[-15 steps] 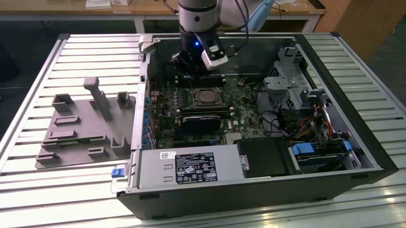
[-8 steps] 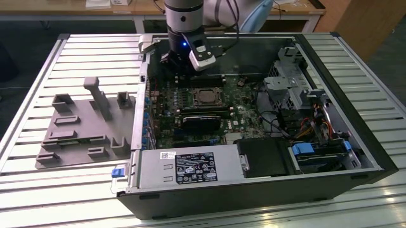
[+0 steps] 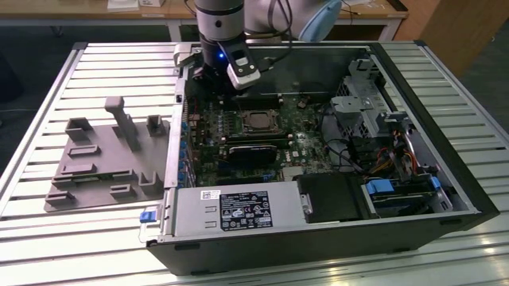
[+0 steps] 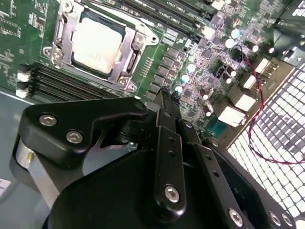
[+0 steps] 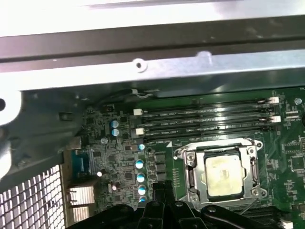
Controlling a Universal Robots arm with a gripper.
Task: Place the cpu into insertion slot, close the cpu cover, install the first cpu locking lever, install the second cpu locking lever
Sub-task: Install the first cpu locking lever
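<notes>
The cpu (image 5: 224, 177) lies flat in the insertion slot (image 5: 255, 167), its dull silver top facing up. Around it, the cpu cover (image 5: 219, 149) lies down with the chip showing through its window. Thin lever rods run along the frame's sides; I cannot tell whether they are latched. In the second wrist view the cpu (image 4: 97, 45) sits beyond my gripper (image 4: 167, 98). The gripper (image 5: 159, 191) is shut with nothing in it, hovering over the row of capacitors beside the socket and apart from it. In the exterior view my wrist (image 3: 219, 56) hangs over the case's back corner, to the left of the cpu (image 3: 258, 122).
Memory slots (image 5: 205, 119) run along both sides of the socket. A black fan block (image 3: 253, 154) and the power supply (image 3: 235, 211) sit nearer the case front. The case rail (image 5: 143, 67) and rear grille (image 4: 281, 138) are close to the gripper. A grey fixture tray (image 3: 104, 161) lies outside.
</notes>
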